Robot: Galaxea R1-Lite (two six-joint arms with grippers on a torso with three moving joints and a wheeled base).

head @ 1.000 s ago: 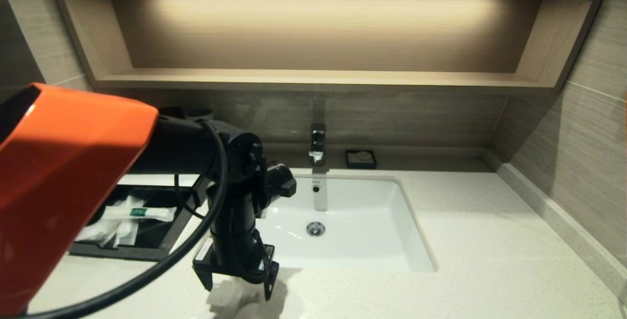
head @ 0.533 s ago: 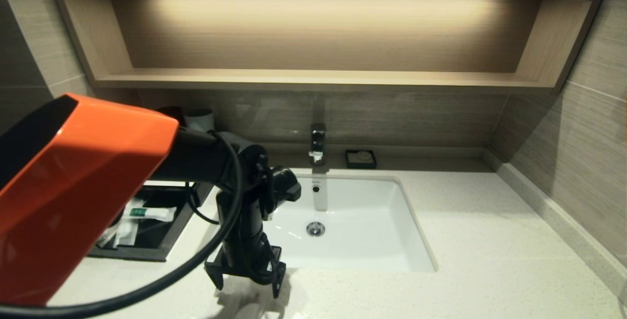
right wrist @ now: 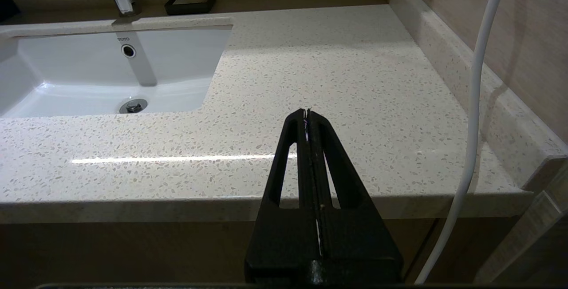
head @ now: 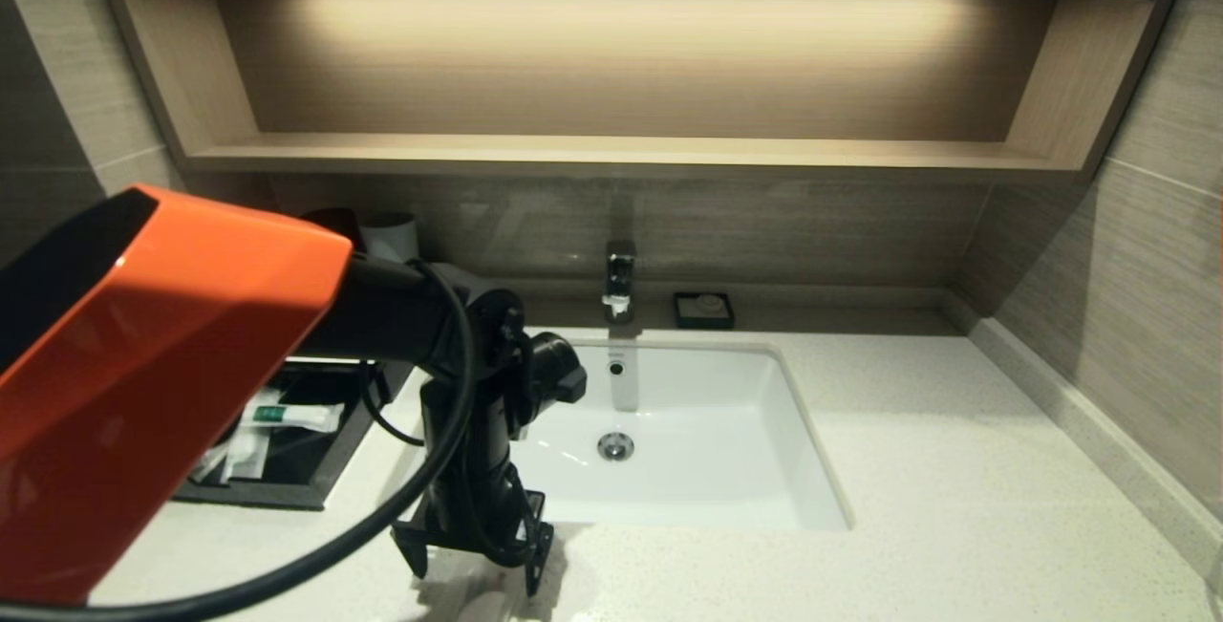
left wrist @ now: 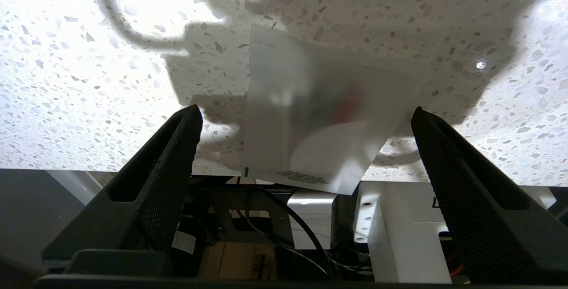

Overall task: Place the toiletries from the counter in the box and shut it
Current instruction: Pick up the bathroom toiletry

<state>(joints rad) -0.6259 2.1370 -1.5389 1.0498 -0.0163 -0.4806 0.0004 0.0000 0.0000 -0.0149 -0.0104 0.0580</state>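
A flat translucent pouch with red print point(left wrist: 319, 111) lies on the speckled counter point(head: 908, 507), with one end over the counter's front edge. It shows faintly under my left gripper in the head view point(head: 449, 595). My left gripper point(head: 475, 572) points down over it, open, a finger point(left wrist: 177, 147) on each side and apart from it point(left wrist: 305, 110). The black box's drawer point(head: 334, 455) stands pulled out at the left. It holds a green-banded packet point(head: 287, 417) and other white packets point(head: 234, 455). The box's top is hidden by my arm. My right gripper point(right wrist: 307, 112) is shut and empty, off the counter's front right edge.
The white sink point(head: 764, 469) with its faucet point(head: 619, 280) lies just right of my left gripper. A black soap dish point(head: 704, 309) sits behind it. Cups point(head: 390, 232) stand at the back left. A wooden shelf point(head: 611, 154) hangs above, and a wall point(head: 1127, 316) borders the right.
My left arm has shifted slightly right and come down closer to the pouch at the counter's front edge. The gripper stays open. The right arm has not moved.
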